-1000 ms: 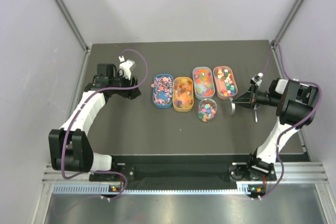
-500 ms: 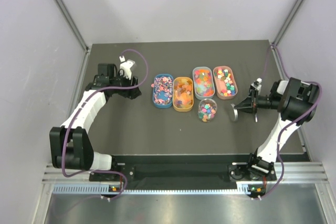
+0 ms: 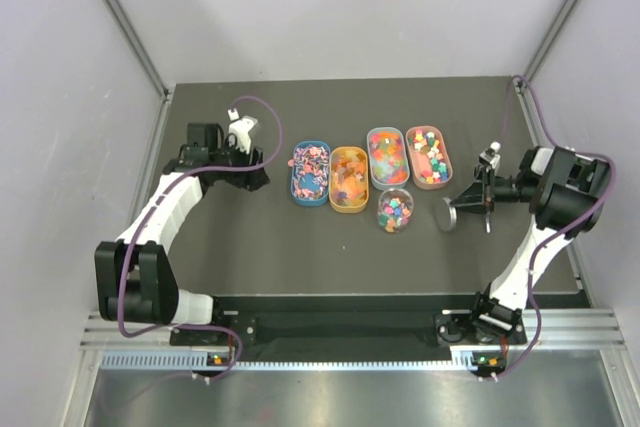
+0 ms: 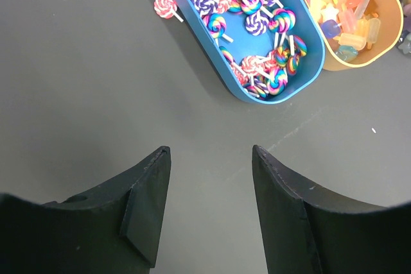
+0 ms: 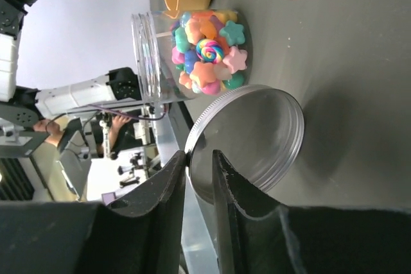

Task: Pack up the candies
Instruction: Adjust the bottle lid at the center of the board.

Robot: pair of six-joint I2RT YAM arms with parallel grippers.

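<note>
Nearest to me on the right side, the right gripper (image 5: 199, 156) has one finger on either side of the silver lid (image 5: 247, 136) rim, one outside and one inside. A sliver of gap shows between them, so honestly I can't tell if it's pinching the rim or just straddling it. The lid looks tipped up on the gripper's end, but I wouldn't swear to it from this angle.

Just beside the lid is the clear jar (image 5: 144, 49), uncapped, standing on the table (image 5: 359, 94). It's stuffed with candies (image 5: 205, 56): stars, gummies, and one swirly lollipop near the top.

On the left, the left gripper (image 4: 210, 152) is spread wide with nothing in it. It hangs over bare tabletop just short of the blue tray (image 4: 308, 78).

That tray is full of swirl lollipops, and one stray lollipop (image 4: 166, 6) lies on the table right outside its wall. The orange tray (image 4: 379, 43) sits just beside it, loaded with yellow and orange gummies.

A bit farther back in the overhead view, the pale blue tray (image 3: 369, 152) holds rainbow pieces. The pink tray (image 3: 424, 129) next to it has pastel stars.
</note>
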